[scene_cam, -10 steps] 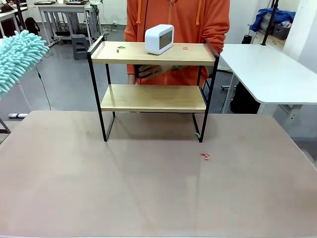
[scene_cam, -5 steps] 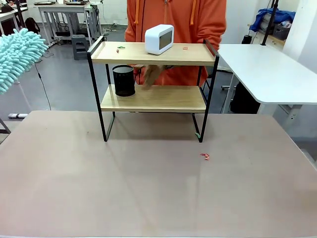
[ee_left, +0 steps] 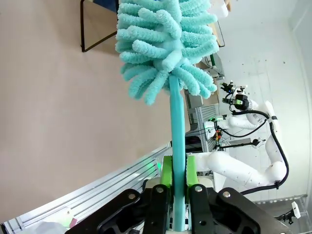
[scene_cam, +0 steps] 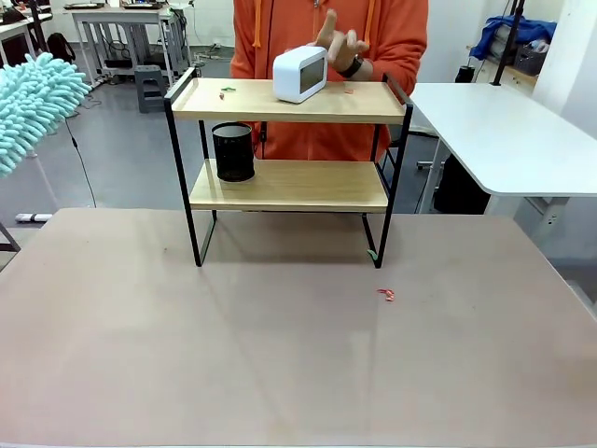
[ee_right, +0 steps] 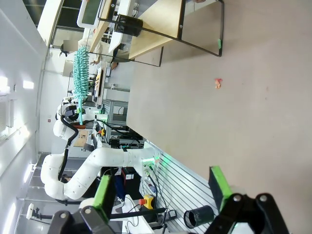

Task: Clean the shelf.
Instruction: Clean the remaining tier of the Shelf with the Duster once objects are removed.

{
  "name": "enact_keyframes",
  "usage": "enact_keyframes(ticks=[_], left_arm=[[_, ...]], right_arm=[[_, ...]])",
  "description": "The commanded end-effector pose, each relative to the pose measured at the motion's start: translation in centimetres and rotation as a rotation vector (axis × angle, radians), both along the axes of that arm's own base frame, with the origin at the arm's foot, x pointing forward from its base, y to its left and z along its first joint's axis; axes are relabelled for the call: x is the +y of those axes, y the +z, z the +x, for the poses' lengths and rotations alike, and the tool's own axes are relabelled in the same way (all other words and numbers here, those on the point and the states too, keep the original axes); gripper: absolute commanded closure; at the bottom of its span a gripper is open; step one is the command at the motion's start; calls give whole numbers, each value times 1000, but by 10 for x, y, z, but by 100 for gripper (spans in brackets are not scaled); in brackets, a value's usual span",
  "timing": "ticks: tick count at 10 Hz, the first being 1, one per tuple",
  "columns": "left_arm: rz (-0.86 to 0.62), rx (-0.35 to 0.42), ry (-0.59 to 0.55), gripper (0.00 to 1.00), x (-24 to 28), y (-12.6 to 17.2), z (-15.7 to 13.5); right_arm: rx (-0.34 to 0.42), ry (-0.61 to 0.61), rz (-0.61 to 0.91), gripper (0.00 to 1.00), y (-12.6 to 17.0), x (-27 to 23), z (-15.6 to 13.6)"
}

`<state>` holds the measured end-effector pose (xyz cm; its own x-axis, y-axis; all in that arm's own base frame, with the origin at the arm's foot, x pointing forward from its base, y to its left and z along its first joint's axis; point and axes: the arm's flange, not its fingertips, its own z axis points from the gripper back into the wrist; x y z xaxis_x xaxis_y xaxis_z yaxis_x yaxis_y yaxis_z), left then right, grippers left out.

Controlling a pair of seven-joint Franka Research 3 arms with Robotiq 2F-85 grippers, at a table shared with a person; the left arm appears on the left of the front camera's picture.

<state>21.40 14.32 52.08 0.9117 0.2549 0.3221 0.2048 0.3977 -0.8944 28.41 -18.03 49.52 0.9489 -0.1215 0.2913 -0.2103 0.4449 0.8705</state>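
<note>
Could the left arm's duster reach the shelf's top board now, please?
Probably: nothing stands between the duster and shelf, though the clock and the person's hand crowd its top.

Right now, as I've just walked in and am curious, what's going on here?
The left gripper is shut on the handle of a fluffy teal duster, held left of the two-tier wooden shelf with its black frame. The right gripper hangs open over the brown table. A person's hand is at the white boxy device on the top board; a black mesh cup stands on the lower board.
</note>
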Motion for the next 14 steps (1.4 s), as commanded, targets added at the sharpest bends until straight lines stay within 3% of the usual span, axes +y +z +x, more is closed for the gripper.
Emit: enact_keyframes(ticks=[1, 2, 4, 7, 9, 11, 13, 14], left_arm=[[-22, -30, -6, 88, 1, 1, 0], [0, 0, 0, 88, 0, 0, 0], [17, 77, 30, 88, -10, 41, 10], [172, 67, 92, 88, -42, 124, 57], [277, 9, 120, 88, -99, 166, 84], [367, -31, 135, 88, -163, 183, 99], [457, -51, 107, 88, -224, 182, 95], [369, -55, 98, 88, -182, 188, 96]], right_arm=[[-33, 4, 12, 0, 1, 1, 1], [-33, 4, 12, 0, 1, 1, 1], [-33, 4, 12, 0, 1, 1, 1], [-33, 4, 12, 0, 1, 1, 1], [-33, 4, 12, 0, 1, 1, 1], [-33, 4, 12, 0, 1, 1, 1], [-33, 4, 12, 0, 1, 1, 1], [-33, 4, 12, 0, 1, 1, 1]])
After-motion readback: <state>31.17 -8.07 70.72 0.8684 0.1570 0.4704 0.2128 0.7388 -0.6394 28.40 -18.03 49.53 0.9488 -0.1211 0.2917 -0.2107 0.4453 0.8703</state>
